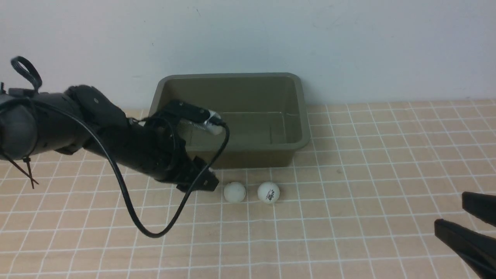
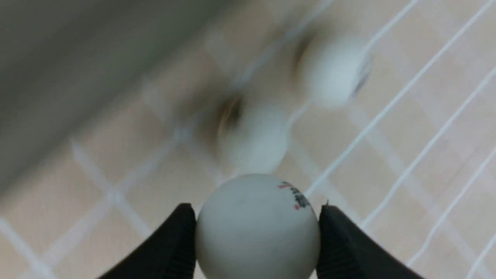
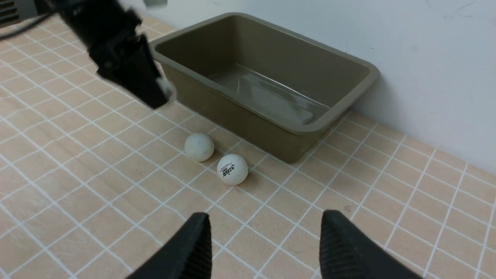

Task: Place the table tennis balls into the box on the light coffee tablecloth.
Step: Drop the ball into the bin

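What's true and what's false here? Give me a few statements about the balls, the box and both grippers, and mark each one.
1. The left gripper is shut on a red-marked ball. True.
2. The box already contains a ball. False: its inside is empty.
3. A plain ball and a printed ball lie on the tablecloth in front of the box. True.
4. The right gripper grips a ball. False: it is open and holds nothing.
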Robot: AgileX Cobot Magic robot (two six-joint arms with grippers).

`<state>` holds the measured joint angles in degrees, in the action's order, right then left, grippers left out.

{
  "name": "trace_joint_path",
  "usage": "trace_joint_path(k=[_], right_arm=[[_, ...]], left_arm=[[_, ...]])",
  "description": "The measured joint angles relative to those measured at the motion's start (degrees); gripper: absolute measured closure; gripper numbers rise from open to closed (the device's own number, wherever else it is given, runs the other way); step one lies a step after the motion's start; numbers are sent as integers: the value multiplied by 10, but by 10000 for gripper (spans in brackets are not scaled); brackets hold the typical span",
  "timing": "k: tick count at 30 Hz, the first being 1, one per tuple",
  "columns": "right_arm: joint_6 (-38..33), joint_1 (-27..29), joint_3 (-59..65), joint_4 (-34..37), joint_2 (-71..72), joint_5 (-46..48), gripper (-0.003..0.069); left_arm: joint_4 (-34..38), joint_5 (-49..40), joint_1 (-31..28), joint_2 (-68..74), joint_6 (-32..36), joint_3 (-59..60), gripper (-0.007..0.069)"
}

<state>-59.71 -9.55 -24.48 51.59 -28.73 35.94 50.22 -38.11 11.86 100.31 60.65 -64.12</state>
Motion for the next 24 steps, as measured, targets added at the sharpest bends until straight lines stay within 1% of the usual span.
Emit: trace_joint_path(k=[2, 3, 4, 6, 8, 11, 13, 14, 15, 16, 17, 18, 19, 21, 22, 23, 24], right_arm=[[0, 0, 0, 0, 0, 0, 301], [0, 0, 0, 1, 0, 0, 301], [0, 0, 0, 4, 0, 1, 301], [0, 0, 0, 5, 0, 4, 301], [0, 0, 0, 7, 0, 7, 301], [0, 0, 0, 11, 0, 8, 301], [0, 0, 0, 11, 0, 8, 301], [-2, 0, 0, 11, 0, 8, 301], [-6, 0, 0, 11, 0, 8, 301], [-7, 0, 0, 11, 0, 9, 301], [-18, 0, 0, 11, 0, 11, 301], [-29, 0, -1, 11, -2, 19, 301], [-31, 0, -3, 11, -4, 21, 301], [-49, 0, -17, 11, -16, 54, 301], [-51, 0, -21, 11, -20, 60, 301], [-56, 0, -38, 11, -36, 79, 301], [-57, 0, -48, 11, -50, 88, 301]], left_arm=[[41, 10, 0, -1, 47, -21, 309], [49, 14, 0, -1, 55, -26, 309], [75, 34, 0, 3, 72, -43, 309], [92, 68, -1, 18, 87, -77, 309], [78, 91, -2, 45, 104, -114, 309], [48, 94, -2, 80, 97, -159, 309], [16, 87, -2, 108, 59, -189, 284], [1, 78, -2, 115, 29, -199, 265], [-25, 65, -2, 122, -6, -213, 230], [-35, 54, -2, 122, -20, -217, 219], [-74, 29, -2, 119, -74, -232, 190], [-111, -4, -2, 111, -118, -251, 178], [-124, -22, -2, 108, -132, -256, 177], [-194, -86, -2, 80, -200, -284, 181], [-210, -107, -2, 71, -218, -288, 185], [-239, -154, -2, 51, -249, -300, 198], [-254, -182, -2, 34, -270, -303, 211]])
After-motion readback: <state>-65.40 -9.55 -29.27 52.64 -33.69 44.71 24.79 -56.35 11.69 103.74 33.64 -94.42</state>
